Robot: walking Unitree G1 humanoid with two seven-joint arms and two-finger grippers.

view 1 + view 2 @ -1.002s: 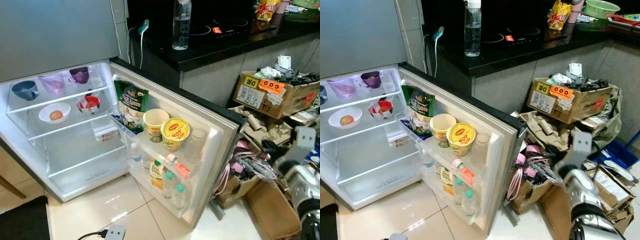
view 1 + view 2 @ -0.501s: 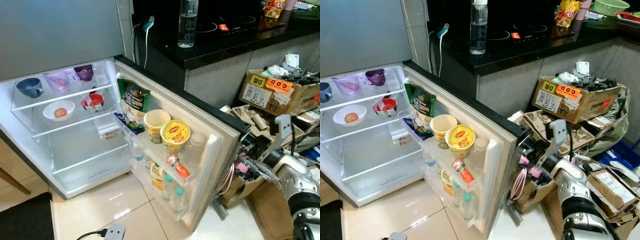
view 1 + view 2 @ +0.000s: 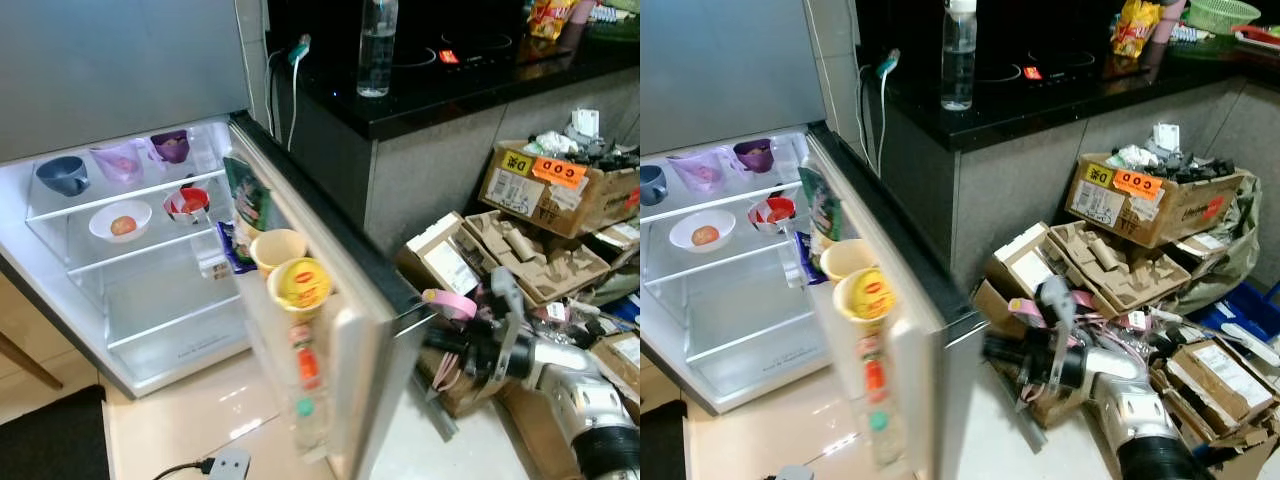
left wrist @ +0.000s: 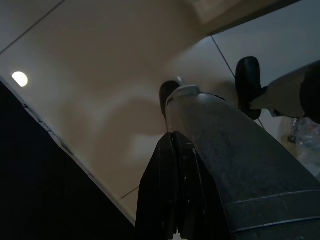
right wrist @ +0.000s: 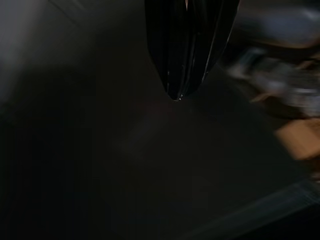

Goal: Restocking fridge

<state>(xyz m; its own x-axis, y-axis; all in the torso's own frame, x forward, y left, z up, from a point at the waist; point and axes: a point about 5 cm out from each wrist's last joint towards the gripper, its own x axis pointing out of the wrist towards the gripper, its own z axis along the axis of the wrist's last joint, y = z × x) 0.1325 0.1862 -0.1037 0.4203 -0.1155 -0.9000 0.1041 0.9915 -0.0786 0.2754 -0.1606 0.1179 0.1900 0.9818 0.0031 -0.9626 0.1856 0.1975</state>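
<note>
Swung well inward since a second ago, the fridge door [image 3: 345, 330] now stands about half shut, and my right claw [image 3: 1002, 350] has come from out by the boxes to press against the door's outer face near its free edge. Its two black fingers [image 5: 187, 45] lie together, holding nothing; I am pushing, not gripping. My left claw [image 4: 172, 200] hangs idle over the floor tiles, fingers likewise together.

Door racks carry a yellow noodle cup [image 3: 300, 285], a plain paper cup [image 3: 275, 250], a green snack bag [image 3: 248, 205] and small bottles lower down, blurred. Inside the fridge [image 3: 140, 250], bowls and cups sit on the lit shelves. A water bottle [image 3: 376, 45] stands on the dark surface [image 3: 450, 85] above, and cardboard boxes [image 3: 545, 185] crowd the floor beside my arm.

My reading: stocking looks done and I am at the closing step. Next calls for a steady push along the door's arc until it seals, keeping my arm clear of the boxes and gentle enough that the cups do not tip.
</note>
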